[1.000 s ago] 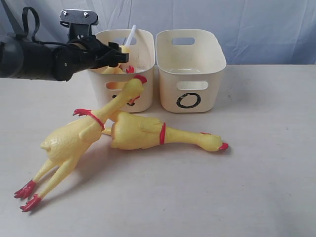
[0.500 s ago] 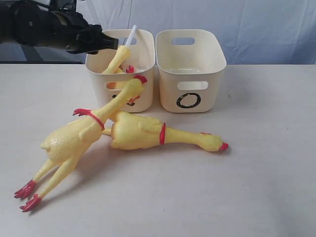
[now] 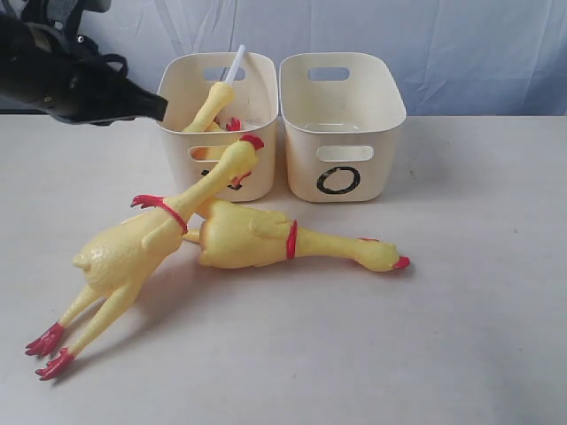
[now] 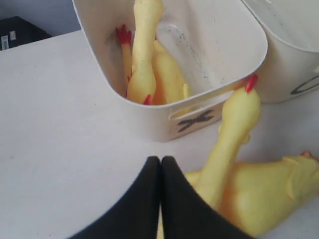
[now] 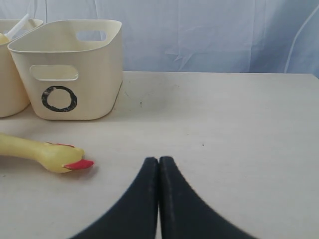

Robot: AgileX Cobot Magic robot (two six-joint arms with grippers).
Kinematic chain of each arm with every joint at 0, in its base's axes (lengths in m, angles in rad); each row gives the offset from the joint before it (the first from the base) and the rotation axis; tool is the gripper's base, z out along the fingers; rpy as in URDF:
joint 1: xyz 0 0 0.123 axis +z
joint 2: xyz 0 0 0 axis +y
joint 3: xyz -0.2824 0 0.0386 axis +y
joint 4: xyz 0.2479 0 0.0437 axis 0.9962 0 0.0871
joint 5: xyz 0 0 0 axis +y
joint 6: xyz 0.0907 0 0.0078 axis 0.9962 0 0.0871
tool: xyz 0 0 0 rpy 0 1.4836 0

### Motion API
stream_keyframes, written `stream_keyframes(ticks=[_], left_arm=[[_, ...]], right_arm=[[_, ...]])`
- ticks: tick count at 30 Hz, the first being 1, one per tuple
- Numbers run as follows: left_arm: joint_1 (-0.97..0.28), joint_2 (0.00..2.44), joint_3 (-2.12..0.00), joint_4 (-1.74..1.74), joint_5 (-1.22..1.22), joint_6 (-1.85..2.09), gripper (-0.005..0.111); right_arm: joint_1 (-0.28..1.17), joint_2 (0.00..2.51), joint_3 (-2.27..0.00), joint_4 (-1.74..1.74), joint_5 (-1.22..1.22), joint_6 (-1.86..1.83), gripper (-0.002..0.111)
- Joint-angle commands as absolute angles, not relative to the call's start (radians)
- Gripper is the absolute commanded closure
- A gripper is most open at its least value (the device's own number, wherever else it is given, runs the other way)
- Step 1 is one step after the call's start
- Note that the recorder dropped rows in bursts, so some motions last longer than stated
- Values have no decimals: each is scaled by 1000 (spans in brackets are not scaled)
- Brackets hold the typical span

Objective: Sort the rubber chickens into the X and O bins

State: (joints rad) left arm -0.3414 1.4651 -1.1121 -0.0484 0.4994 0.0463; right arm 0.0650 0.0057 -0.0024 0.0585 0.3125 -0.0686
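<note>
Two cream tubs are standing side by side at the far side of the table. The left tub (image 3: 177,155), its black mark half hidden, is holding a yellow neck piece (image 3: 211,104) tipped with a white tube (image 3: 236,62), leaning beside a headless body (image 4: 167,74). The right tub (image 3: 376,150) is showing a black O. Nearer, a long-necked chicken (image 3: 124,252) is lying diagonally, head against the left tub, red feet near-left. A second chicken (image 3: 257,237) is lying just beside it, beak pointing right.

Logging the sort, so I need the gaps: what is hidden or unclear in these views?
Exterior view: a chicken's head covers the X bin's mark.
Exterior view: that bin's wall hides the lower ends of the pieces inside.
Exterior view: the O bin's front wall hides its near floor.
Right gripper: outside the exterior view.
</note>
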Motion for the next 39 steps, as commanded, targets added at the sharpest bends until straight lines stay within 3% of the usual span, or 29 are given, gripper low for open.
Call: stream_keyframes(ticks=[1, 19, 39], left_arm=[[-341, 1368, -1004, -46, 497, 46, 107], [-341, 1033, -609, -155, 302, 46, 107], [-341, 685, -567, -157, 427, 86, 107]], right_arm=[[60, 0, 0, 61, 306, -69, 109], [60, 0, 0, 45, 306, -69, 109], [60, 0, 0, 66, -24, -69, 109]])
